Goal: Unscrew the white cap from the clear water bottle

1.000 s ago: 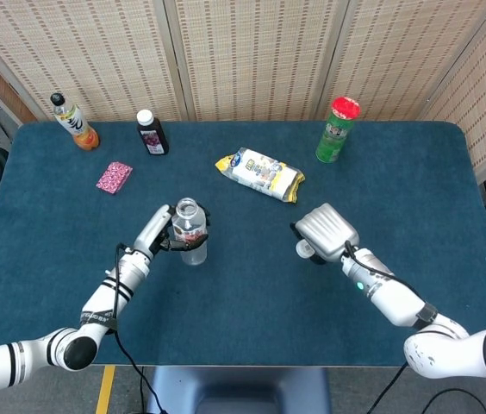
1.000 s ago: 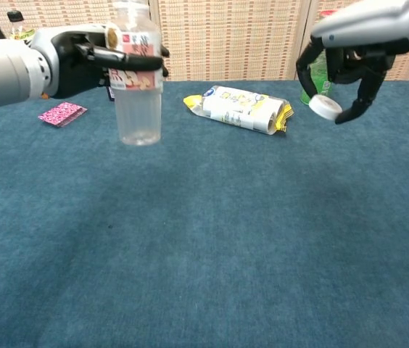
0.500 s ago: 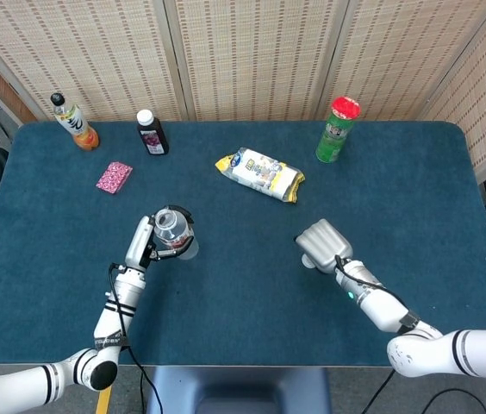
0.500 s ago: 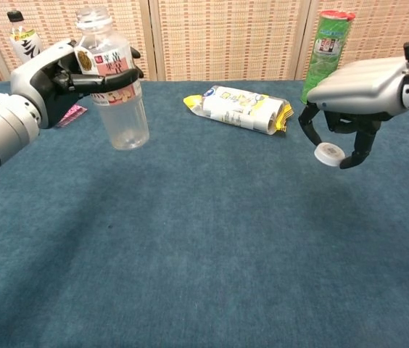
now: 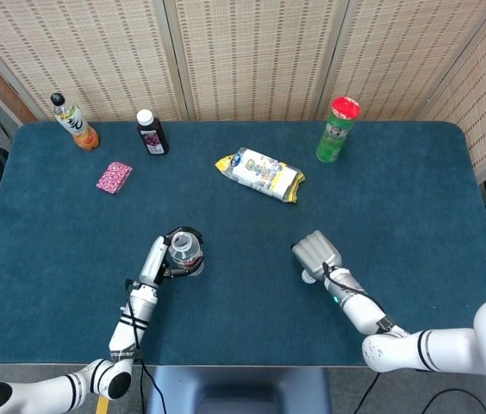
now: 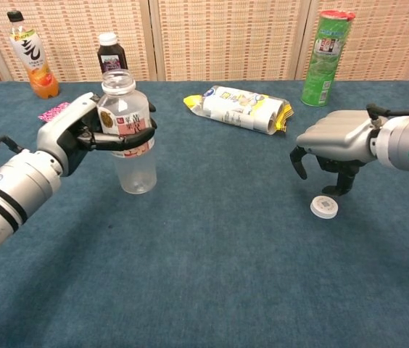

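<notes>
- The table (image 6: pixel 212 290) fills the frame, blue cloth, and the action sits in its lower middle in the head view.
- The left arm (image 6: pixel 9 192) comes in from the lower left of the chest view, and the left hand (image 6: pixel 74 138) is wrapped around the bottle (image 6: pixel 128 138), fingers across the label, holding it upright.
- The bottle's base looks to be on or just above the cloth; which one cannot be told.
- The bottle's neck is bare and open at the top, so no cap is on it: the unscrewing looks done.
- The right hand (image 6: pixel 335 148) hangs at the right of the chest view, fingers curled downward and apart, gripping nothing.
- The cap (image 6: pixel 325 206), small and white, lies flat on the cloth just below those fingertips, clear of them.
- What is left, by the look of it: little or nothing beyond pulling the hands away and perhaps letting the bottle stand alone.
- Snack bag (image 6: pixel 237 109), green can (image 6: pixel 324 58) and two other bottles sit along the upper edge, well apart from the work.
</notes>
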`<state>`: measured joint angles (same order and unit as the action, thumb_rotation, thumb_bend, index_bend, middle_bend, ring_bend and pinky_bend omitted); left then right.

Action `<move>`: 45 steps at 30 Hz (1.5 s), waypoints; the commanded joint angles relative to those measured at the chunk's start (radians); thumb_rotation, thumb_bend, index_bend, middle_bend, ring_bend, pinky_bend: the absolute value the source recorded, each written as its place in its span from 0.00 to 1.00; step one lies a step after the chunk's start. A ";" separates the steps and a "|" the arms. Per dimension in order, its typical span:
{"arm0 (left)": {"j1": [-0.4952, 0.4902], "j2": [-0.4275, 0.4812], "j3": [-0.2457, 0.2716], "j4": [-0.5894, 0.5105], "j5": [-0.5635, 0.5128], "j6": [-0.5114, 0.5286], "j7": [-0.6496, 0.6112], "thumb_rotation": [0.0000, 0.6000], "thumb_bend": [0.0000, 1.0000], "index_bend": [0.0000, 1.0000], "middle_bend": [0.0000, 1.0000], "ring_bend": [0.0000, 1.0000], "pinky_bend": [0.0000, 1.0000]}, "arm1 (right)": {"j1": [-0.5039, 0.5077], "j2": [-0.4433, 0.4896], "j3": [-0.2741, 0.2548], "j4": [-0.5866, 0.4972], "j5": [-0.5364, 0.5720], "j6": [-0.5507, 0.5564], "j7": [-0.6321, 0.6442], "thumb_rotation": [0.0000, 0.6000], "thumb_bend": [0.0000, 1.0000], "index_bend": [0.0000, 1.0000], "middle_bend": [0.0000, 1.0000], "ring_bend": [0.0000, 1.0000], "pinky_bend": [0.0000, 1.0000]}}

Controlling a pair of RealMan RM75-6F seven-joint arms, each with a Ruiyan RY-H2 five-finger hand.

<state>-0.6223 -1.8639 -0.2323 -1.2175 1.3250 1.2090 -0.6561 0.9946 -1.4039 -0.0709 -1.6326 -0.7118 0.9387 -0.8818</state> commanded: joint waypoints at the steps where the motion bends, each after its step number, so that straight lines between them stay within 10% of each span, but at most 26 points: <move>1: 0.003 -0.002 0.001 0.006 0.008 -0.006 -0.006 1.00 0.57 0.53 0.67 0.33 0.20 | -0.003 0.005 0.008 -0.008 -0.004 0.002 0.013 1.00 0.27 0.32 0.94 0.85 0.59; 9: 0.017 -0.019 0.021 0.039 0.021 -0.020 -0.006 1.00 0.54 0.47 0.56 0.26 0.18 | -0.025 0.083 0.052 -0.121 -0.049 0.051 0.083 1.00 0.27 0.04 0.89 0.76 0.56; 14: 0.023 -0.047 0.030 0.078 0.036 -0.021 -0.028 1.00 0.53 0.36 0.48 0.19 0.16 | -0.065 0.194 0.105 -0.247 -0.156 0.034 0.259 1.00 0.17 0.00 0.58 0.50 0.46; 22: 0.030 -0.054 0.045 0.084 0.049 -0.044 -0.043 1.00 0.45 0.00 0.07 0.00 0.11 | -0.085 0.310 0.122 -0.353 -0.224 -0.019 0.361 1.00 0.09 0.00 0.22 0.20 0.35; 45: 0.081 -0.022 0.064 0.072 0.068 -0.037 -0.113 1.00 0.34 0.00 0.00 0.00 0.06 | -0.075 0.339 0.122 -0.384 -0.191 -0.039 0.341 1.00 0.09 0.00 0.20 0.21 0.34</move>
<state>-0.5435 -1.8834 -0.1677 -1.1487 1.3968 1.1762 -0.7654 0.9195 -1.0648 0.0508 -2.0156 -0.9034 0.8991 -0.5403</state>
